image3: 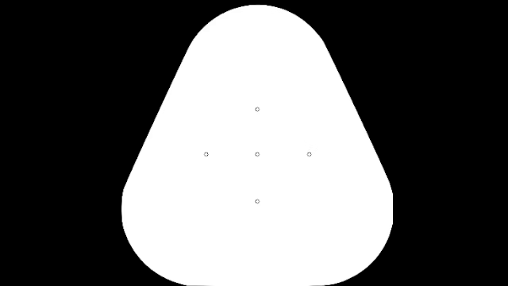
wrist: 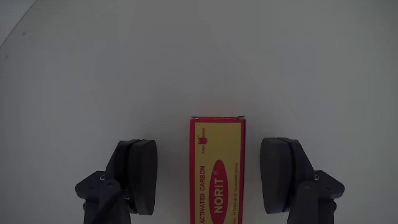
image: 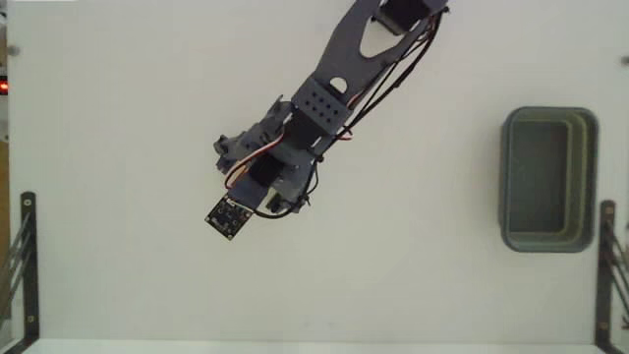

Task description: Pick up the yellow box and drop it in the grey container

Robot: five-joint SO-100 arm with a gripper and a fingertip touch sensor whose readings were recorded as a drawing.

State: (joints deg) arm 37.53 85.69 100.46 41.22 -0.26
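My yellow box (wrist: 217, 171) lies flat between my spread fingers, untouched; the grey container (image: 548, 179) sits upright, empty, far right in the fixed view.

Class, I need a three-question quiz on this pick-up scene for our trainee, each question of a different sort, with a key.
1. True or false: in the wrist view the yellow box lies between the two fingers of the end effector, touching neither.
2. In the fixed view, the grey container looks: A) empty, B) full of boxes, C) tipped over.
3. Fill in: the brand word in the box's red oval reads ____.

Key: 1 true; 2 A; 3 NORIT.
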